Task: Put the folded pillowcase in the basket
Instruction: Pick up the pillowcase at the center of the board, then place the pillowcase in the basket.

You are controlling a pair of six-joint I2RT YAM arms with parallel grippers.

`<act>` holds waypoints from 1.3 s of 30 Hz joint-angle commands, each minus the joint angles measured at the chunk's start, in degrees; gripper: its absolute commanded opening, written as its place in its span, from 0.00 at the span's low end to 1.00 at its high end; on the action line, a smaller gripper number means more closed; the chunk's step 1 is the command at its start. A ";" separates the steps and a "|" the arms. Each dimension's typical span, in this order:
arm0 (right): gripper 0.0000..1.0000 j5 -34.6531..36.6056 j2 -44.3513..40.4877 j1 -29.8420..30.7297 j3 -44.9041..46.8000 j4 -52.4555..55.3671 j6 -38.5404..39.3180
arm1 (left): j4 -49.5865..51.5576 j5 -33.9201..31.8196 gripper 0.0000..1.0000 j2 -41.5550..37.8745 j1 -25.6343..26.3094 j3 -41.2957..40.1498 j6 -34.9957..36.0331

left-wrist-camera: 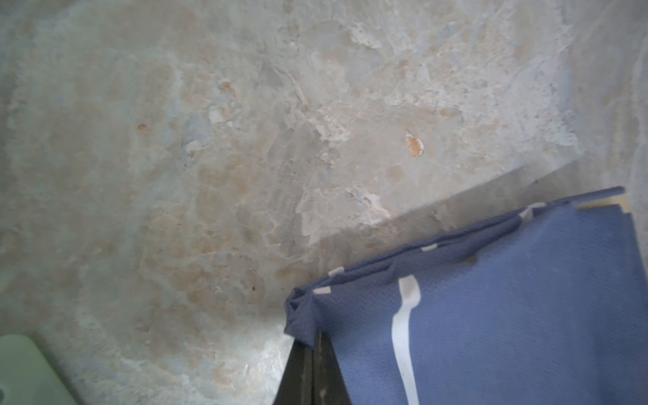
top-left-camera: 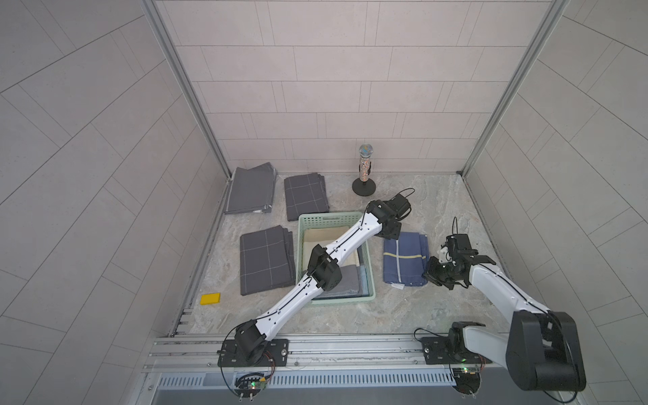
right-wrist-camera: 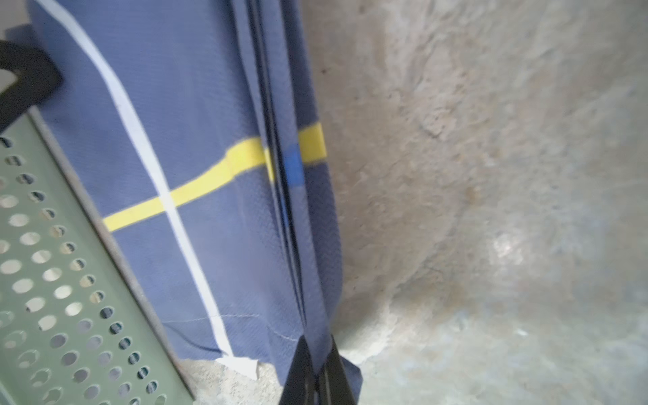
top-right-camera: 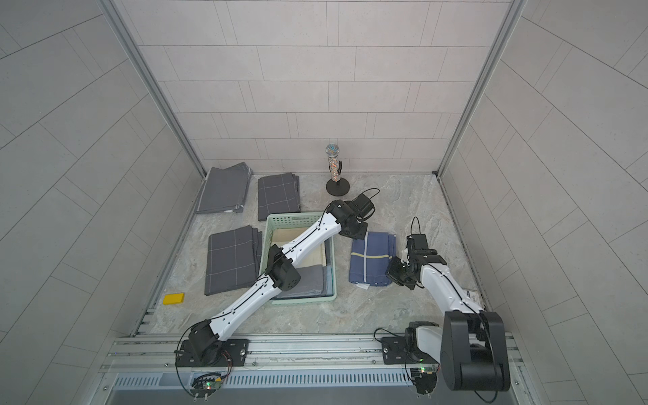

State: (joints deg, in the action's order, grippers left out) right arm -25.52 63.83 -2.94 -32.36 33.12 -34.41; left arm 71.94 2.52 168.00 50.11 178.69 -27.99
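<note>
A folded blue pillowcase (top-left-camera: 405, 257) lies on the tabletop (top-left-camera: 438, 308) just beside the green basket (top-left-camera: 329, 219), not in it. The left pincer (left-wrist-camera: 310, 350) pinches its far corner and the right pincer (right-wrist-camera: 315, 354) its near corner. The grasp seems made. Next, both should lift together over the basket's rim. Bare tabletop lies rightward.

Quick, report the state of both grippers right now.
Left gripper: closed, pinching a corner of the blue pillowcase.
Right gripper: closed, pinching an edge of the same pillowcase.
</note>
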 commanded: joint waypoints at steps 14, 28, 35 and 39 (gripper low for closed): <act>0.00 3.09 -17.40 16.45 -13.64 11.08 -10.60 | 21.60 -13.26 0.00 -22.30 4.12 0.88 2.99; 0.00 12.89 -9.88 39.89 -19.27 0.54 -19.26 | 0.97 -18.69 0.00 -67.61 -0.33 -67.13 2.23; 0.00 12.81 0.88 43.60 -20.80 -7.61 -18.19 | -22.13 -6.05 0.00 -83.45 -13.78 -99.67 1.88; 0.00 11.93 7.93 45.39 -22.70 -11.70 -18.07 | -25.89 -4.55 0.00 -80.29 -17.60 -102.09 4.85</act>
State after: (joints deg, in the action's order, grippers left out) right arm -14.50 69.34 41.34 -53.25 25.91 -52.56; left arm 53.87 -4.69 86.48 33.67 77.56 -25.41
